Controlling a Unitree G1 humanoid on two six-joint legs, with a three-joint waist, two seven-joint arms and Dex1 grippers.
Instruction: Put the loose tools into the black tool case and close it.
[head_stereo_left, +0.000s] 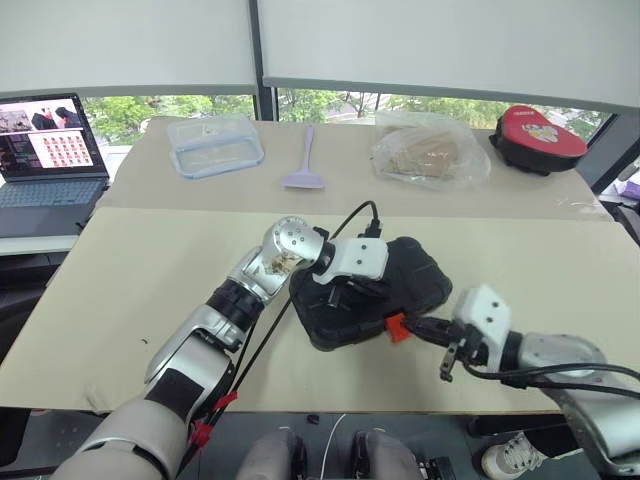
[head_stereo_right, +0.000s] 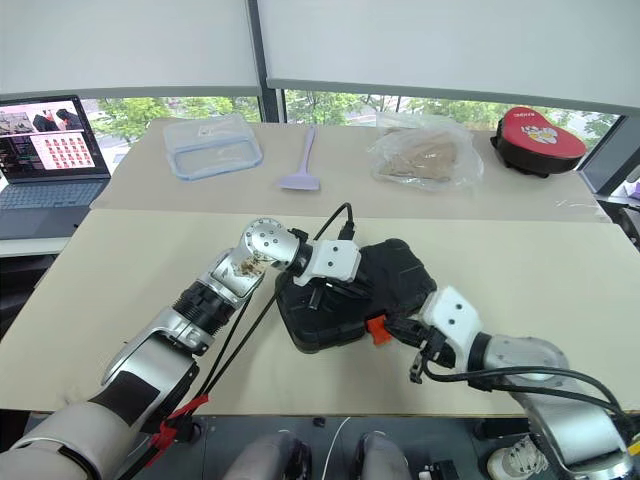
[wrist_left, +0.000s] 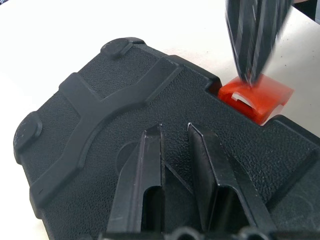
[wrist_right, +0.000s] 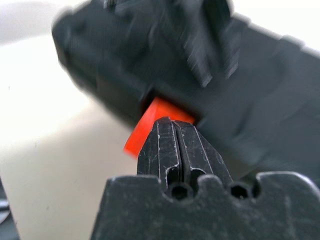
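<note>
The black tool case (head_stereo_left: 420, 275) lies shut on the beige table, its orange latch (head_stereo_left: 396, 326) on the near side. My left gripper (head_stereo_left: 345, 295) rests on the lid, and in the left wrist view its fingers (wrist_left: 145, 165) stand a little apart on the textured lid (wrist_left: 100, 100) with nothing between them. My right gripper (head_stereo_left: 415, 325) is shut, and its tips (wrist_right: 172, 122) touch the orange latch (wrist_right: 150, 120). The left wrist view shows that gripper blurred above the latch (wrist_left: 255, 97). The loose tools are out of view.
At the back of the table stand a clear plastic container (head_stereo_left: 215, 145), a lilac spatula (head_stereo_left: 304, 165), a plastic bag (head_stereo_left: 430, 150) and a red-topped case (head_stereo_left: 537, 135). A laptop (head_stereo_left: 50, 150) sits at the far left. The table's front edge runs beneath my arms.
</note>
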